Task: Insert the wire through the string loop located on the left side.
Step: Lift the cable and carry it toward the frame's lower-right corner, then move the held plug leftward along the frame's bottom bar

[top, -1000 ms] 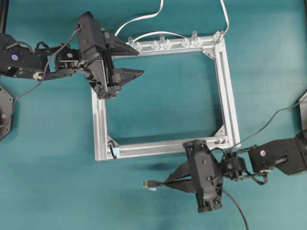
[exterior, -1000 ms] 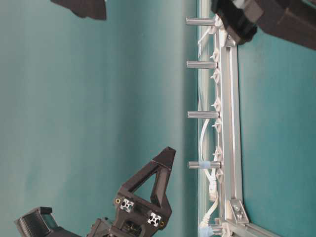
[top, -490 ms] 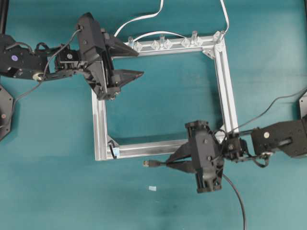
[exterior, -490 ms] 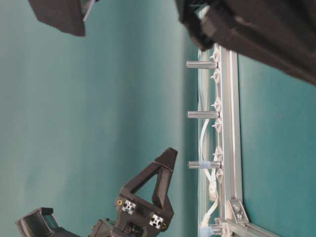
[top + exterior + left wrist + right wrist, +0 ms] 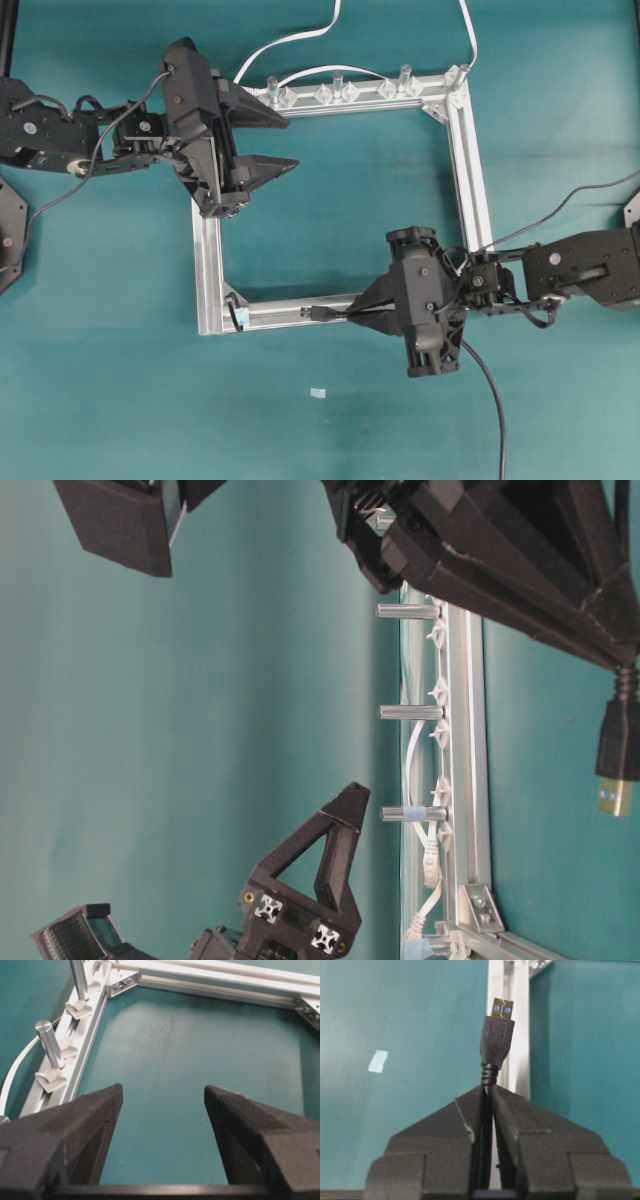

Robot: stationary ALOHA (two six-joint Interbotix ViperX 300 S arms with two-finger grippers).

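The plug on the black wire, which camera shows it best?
The right wrist view: the USB plug fills the middle, sharp, blue inside showing, just beyond the right end effector. The table-level view shows it at the edge, the overhead view tiny. The left wrist view misses it.

- One square silver aluminium frame
- One thin black wire with a rectangular plug
- Two white cables — both leaving the top edge
- Two black robot grippers
- One small pale scrap
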